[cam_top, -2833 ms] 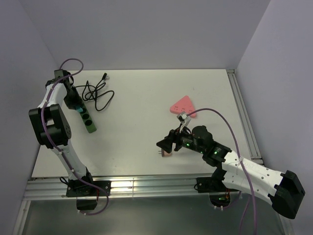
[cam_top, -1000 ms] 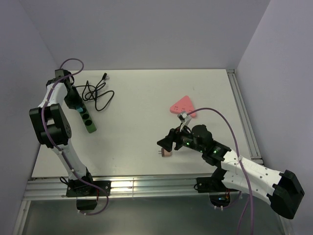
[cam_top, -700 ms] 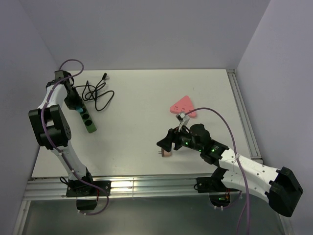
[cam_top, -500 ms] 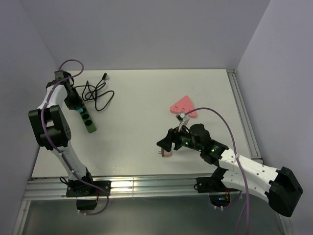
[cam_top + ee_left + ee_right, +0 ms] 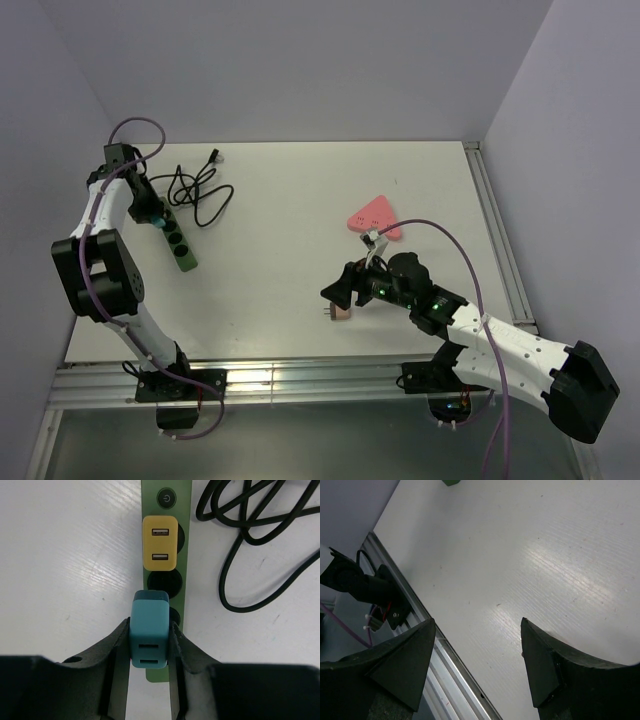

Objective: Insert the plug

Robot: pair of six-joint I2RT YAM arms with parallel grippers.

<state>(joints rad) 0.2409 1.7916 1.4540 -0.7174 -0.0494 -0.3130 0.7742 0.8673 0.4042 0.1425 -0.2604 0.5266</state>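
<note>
Now | left claw (image 5: 150, 626): clamps boxy teal plug (image 5: 150, 636) | strip (image 5: 150, 495): slim, green

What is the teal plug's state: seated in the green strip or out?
Out. Jaws of the left gripper clamp the teal plug over a socket of the green strip; its prongs are hidden.

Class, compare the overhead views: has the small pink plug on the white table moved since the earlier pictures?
No. The small pink plug lies exactly where it did, just as far below the pink triangular block, which has not shifted either.
</note>
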